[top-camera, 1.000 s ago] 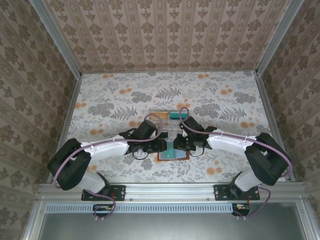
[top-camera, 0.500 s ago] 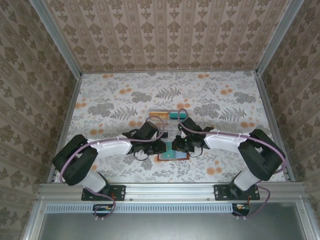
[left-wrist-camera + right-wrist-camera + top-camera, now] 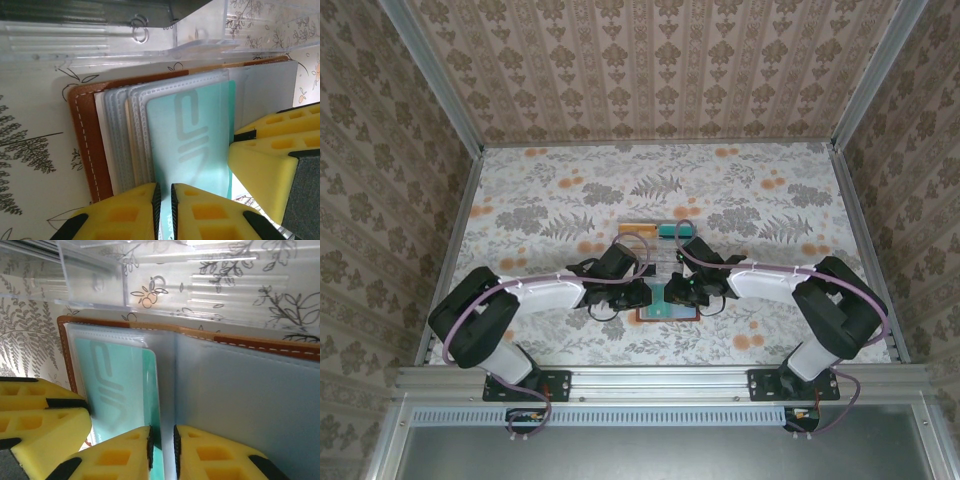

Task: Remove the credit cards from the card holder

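The card holder (image 3: 666,313) lies open near the table's front, brown rim (image 3: 85,140) at its left and a grey-blue page (image 3: 250,405) at its right. A teal credit card (image 3: 195,145) (image 3: 120,390) sits in the top clear sleeve, its right edge poking out toward the fold. My left gripper (image 3: 164,202) (image 3: 645,293) is pinched on the near edge of that sleeve. My right gripper (image 3: 162,450) (image 3: 673,291) is nearly shut astride the card's protruding edge beside the fold. Each wrist view catches the other gripper's yellow fingers (image 3: 260,165) (image 3: 45,430).
A clear plastic compartment tray (image 3: 650,240) (image 3: 100,45) (image 3: 200,285) stands right behind the card holder, a narrow strip of tabletop short of its far edge. An orange card (image 3: 638,228) and a teal card (image 3: 670,231) lie at its back. Open flowered tabletop stretches to either side.
My left jaws have narrowed onto the sleeve. Both arms have shifted slightly, with the right arm's elbow drawn inward. The card holder has stayed put.
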`<state>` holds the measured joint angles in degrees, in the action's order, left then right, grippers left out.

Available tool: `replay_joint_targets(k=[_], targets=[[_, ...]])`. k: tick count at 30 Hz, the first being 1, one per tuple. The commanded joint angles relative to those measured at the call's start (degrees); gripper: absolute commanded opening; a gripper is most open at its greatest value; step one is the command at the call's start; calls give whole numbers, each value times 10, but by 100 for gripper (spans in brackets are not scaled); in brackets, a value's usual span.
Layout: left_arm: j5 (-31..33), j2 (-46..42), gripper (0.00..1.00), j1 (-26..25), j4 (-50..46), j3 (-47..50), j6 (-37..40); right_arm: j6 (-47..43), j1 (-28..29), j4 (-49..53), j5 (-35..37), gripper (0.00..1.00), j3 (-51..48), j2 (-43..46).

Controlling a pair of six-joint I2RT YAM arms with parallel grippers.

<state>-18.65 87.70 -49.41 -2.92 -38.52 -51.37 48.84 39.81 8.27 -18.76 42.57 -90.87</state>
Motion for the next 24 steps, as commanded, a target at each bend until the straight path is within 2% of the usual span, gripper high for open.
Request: replay_joint_targets(k=[1,7,24], targets=[[-1,14,17,-2,-15,6,0,14,3,-20,-19,19,-12,-11],[1,13,16,-1,-20,6,1,15,2,-22,-21,0,-18,-6],[11,12,14,-1,-36,6,6,0,-28,5,-12,0,-46,45]])
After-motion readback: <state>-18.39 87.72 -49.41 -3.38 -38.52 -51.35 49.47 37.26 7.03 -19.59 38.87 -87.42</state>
